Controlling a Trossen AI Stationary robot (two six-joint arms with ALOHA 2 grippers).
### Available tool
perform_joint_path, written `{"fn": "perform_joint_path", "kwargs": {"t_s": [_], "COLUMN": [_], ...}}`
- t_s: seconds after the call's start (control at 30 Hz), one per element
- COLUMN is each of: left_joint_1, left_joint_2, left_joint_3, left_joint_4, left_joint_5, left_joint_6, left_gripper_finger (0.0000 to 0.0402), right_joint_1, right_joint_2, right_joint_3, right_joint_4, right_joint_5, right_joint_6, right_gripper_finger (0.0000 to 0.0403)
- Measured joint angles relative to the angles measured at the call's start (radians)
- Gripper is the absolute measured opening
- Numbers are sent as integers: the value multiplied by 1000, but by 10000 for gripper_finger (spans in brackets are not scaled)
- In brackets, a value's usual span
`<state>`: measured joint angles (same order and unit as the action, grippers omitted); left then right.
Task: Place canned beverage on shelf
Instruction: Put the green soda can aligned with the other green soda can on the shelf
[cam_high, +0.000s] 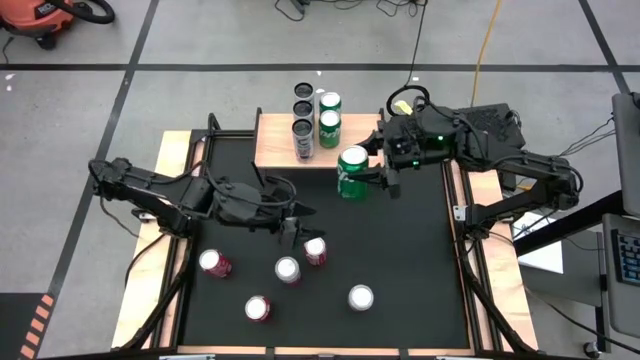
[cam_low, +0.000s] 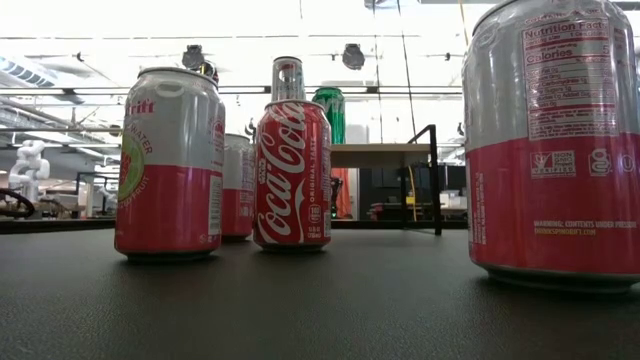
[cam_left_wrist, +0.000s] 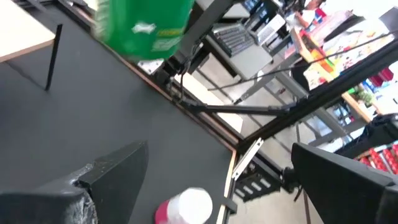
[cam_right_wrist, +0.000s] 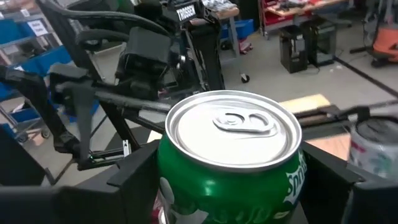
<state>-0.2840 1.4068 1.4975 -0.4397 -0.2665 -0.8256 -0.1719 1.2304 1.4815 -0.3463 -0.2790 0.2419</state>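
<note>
We count five cans already standing on the small light-wood shelf with thin black legs (cam_high: 275, 150) at the far edge of the black-topped table (cam_high: 420, 250): three dark-topped ones in a row and two green ones beside them. A sixth, a green aluminium soda can with a silver top (cam_high: 352, 171), is in the right gripper (cam_high: 372, 176), whose fingers are closed against its sides; the right wrist view shows them flanking the can. It hangs just beside the shelf's near right corner, so we judge this can to be on its way there and not yet set down.

Five more cans wait on the table: a red cola can (cam_high: 315, 250), three pink-and-white ones (cam_high: 214, 263) and one seen only by its silver lid (cam_high: 361, 297). So roughly half the job looks done.

The left gripper (cam_high: 291, 222) is poised just by the red cola can, fingers spread wide and holding nothing.

From overhead we cannot tell whether the green can is clear of the table or resting on it. The low view hides both grippers behind the near cans, and how much free room is left on the shelf is hard to judge.
</note>
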Motion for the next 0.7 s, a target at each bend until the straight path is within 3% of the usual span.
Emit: {"fn": "perform_joint_path", "kwargs": {"t_s": [0.33, 0.5, 0.7], "left_joint_1": [0, 0, 0], "left_joint_2": [-37, -30, -13], "left_joint_3": [0, 0, 0], "left_joint_4": [-52, -47, -48], "left_joint_5": [27, 28, 14], "left_joint_6": [73, 65, 34], "left_gripper_finger": [398, 398, 398], "right_joint_1": [27, 78, 141], "right_joint_2": [-162, -236, -299], "right_joint_3": [0, 0, -30], "right_joint_4": [-117, -154, -236], "right_joint_5": [151, 163, 266], "right_joint_6": [64, 98, 90], "right_gripper_finger": [279, 279, 279]}}
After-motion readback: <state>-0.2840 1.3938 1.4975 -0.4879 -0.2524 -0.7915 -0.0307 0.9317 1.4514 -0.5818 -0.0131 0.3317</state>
